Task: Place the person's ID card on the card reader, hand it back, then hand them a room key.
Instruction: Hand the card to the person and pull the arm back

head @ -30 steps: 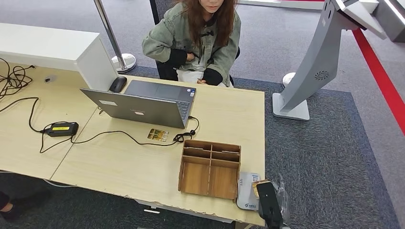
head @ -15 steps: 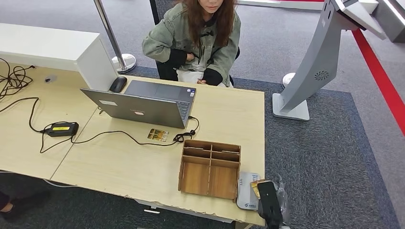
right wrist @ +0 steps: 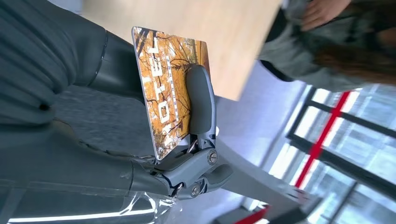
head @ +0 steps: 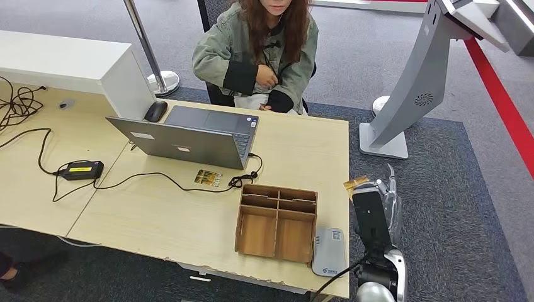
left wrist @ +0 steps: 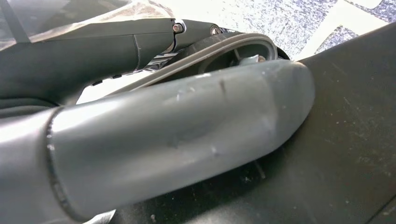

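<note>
card (right wrist: 170, 98) pinched in right robot hand (head: 371, 211) (printed "HOTEL")

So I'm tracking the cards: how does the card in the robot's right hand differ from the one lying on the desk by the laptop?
The held card is pinched in the right hand, raised beside the desk's edge; the desk card lies flat and untouched near the laptop. The held card's HOTEL lettering reads clearly; the desk card is too small to read. Both look orange-gold.

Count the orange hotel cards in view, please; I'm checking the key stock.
2. One orange card is pinched in the right hand beyond the desk's edge; another card lies on the desk beside the laptop. The organizer may hide more.
</note>
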Tool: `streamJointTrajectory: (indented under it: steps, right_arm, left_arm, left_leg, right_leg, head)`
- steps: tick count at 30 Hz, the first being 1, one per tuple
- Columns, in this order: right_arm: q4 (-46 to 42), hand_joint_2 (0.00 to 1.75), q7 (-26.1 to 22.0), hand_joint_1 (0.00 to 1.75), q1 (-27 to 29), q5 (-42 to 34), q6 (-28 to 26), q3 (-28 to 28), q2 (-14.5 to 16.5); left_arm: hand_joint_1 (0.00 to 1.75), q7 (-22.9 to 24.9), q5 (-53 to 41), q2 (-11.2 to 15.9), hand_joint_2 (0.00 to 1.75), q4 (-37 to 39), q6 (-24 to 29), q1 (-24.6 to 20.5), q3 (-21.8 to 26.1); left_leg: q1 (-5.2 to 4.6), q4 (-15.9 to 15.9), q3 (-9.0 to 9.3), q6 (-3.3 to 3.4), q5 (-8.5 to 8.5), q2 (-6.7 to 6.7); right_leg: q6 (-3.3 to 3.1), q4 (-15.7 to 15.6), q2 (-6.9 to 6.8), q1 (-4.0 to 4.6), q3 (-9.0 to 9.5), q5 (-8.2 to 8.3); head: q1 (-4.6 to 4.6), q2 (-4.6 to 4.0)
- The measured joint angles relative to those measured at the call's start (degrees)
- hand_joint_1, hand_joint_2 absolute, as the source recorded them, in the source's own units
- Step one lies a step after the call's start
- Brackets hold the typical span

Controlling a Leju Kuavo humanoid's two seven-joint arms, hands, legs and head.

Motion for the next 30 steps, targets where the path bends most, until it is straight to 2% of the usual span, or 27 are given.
streamJointTrajectory:
  steps: [8,16,22,30]
  right_arm:
    - [-1.20,1.75,5.98,1.75,-13.17,6.49,5.25,7.81,-0.39]
    - [3.99,1.75,8.76,1.75,-23.11,6.13,8.07,14.63,2.34]
    - [8.71,1.75,9.19,1.75,-26.99,4.10,7.90,17.62,4.79]
    - [14.54,1.75,6.79,1.75,-28.83,-0.31,5.76,19.75,8.14]
  left_arm:
    - [0.00,1.25,-2.03,0.00,0.00,0.00,-1.04,-0.35,-1.20]
    - [0.00,1.84,-3.45,-0.08,0.00,0.00,-1.27,-0.53,-2.13]
    - [0.00,2.17,-4.16,-0.14,0.00,0.00,-1.18,-0.62,-2.60]
    - [0.00,2.28,-4.76,-0.20,0.00,0.00,-1.43,-0.67,-2.74]
  left_leg:
    - [0.02,0.00,-0.02,-0.05,0.06,-0.02]
    - [0.03,0.00,-0.04,-0.05,0.06,-0.04]
    - [0.03,0.00,-0.05,-0.05,0.06,-0.06]
    - [0.02,0.00,-0.05,-0.05,0.06,-0.10]
  right_leg:
    - [-0.01,0.05,-0.02,0.02,0.00,0.01]
    - [-0.02,0.07,-0.04,0.02,-0.01,0.01]
    - [-0.01,0.06,-0.06,0.02,-0.02,0.00]
    - [-0.01,0.07,-0.11,0.02,-0.02,0.00]
  head:
    - [0.01,0.00]
    - [0.01,0.00]
    - [0.01,0.00]
    - [0.02,0.00]
